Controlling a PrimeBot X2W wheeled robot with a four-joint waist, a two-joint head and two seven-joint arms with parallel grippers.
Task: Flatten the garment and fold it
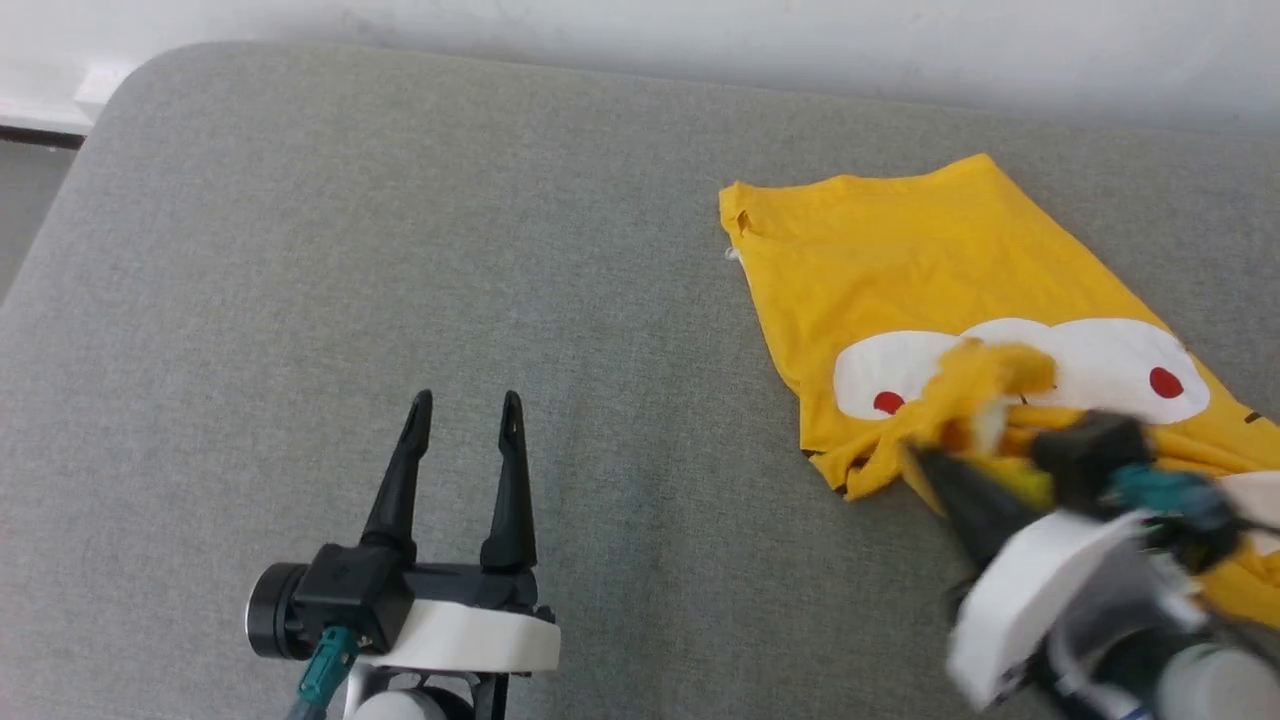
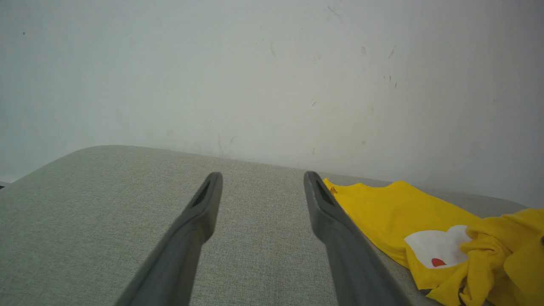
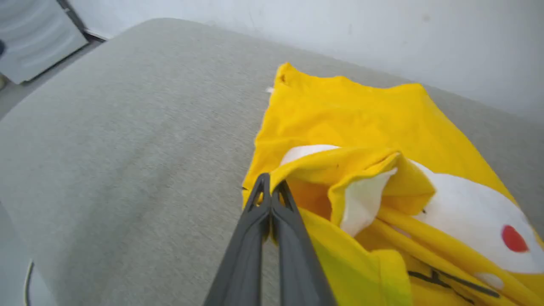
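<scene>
A yellow T-shirt (image 1: 900, 270) lies rumpled on a grey cushion (image 1: 350, 250). The right gripper (image 3: 270, 187) has its fingers pressed together, apparently pinching a raised fold. The left gripper (image 1: 468, 405) hovers spread, well apart from it. The cloth looks light and floppy, best held by its hems or corners.

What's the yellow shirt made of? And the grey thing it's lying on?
The yellow shirt looks like soft, matte knit cloth, probably cotton: it bunches and creases loosely. The grey surface looks like woven upholstery fabric: matte, with a fine speckled weave. What is under it is hidden.
</scene>
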